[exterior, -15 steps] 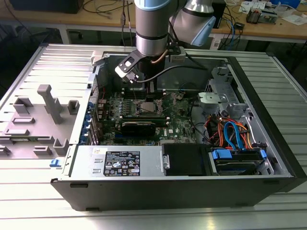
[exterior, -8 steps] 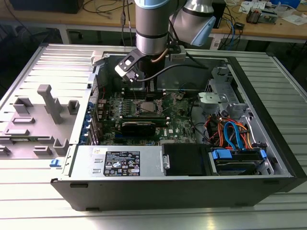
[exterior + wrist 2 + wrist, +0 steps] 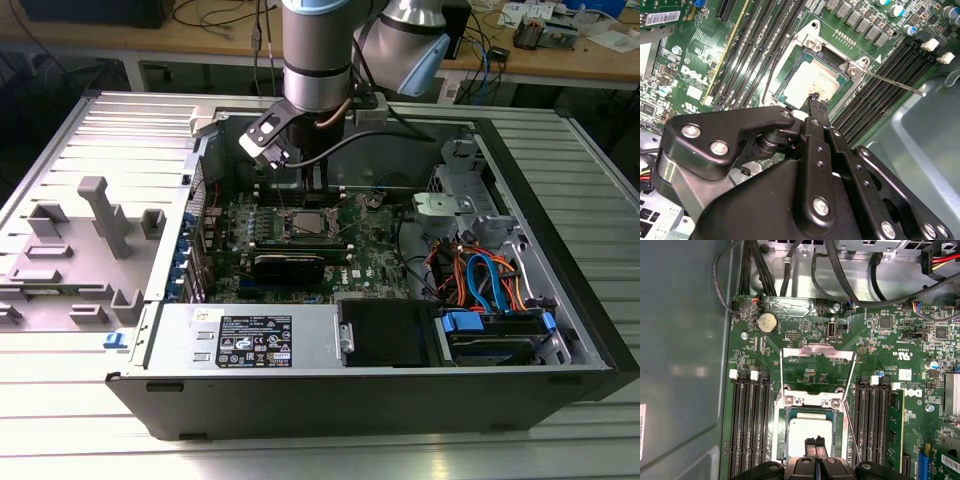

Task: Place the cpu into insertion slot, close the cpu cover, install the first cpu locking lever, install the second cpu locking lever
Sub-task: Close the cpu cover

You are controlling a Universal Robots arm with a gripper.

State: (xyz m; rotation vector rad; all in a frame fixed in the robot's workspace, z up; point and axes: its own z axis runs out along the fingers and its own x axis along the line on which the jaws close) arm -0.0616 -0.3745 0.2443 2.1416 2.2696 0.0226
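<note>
The tool, tips together on nothing, hangs just over the flat-lying cpu; the cover stands open beyond its tips.

Black memory slots and a coin battery sit on the green board; orange and blue cables lie inside the case.

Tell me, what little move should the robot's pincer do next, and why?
Probably lift the pincer a little, clear of the cpu. The chip already lies in the insertion slot, while the cpu cover stands open, and the shut pincer hangs right over the chip, in the cover's way.
</note>
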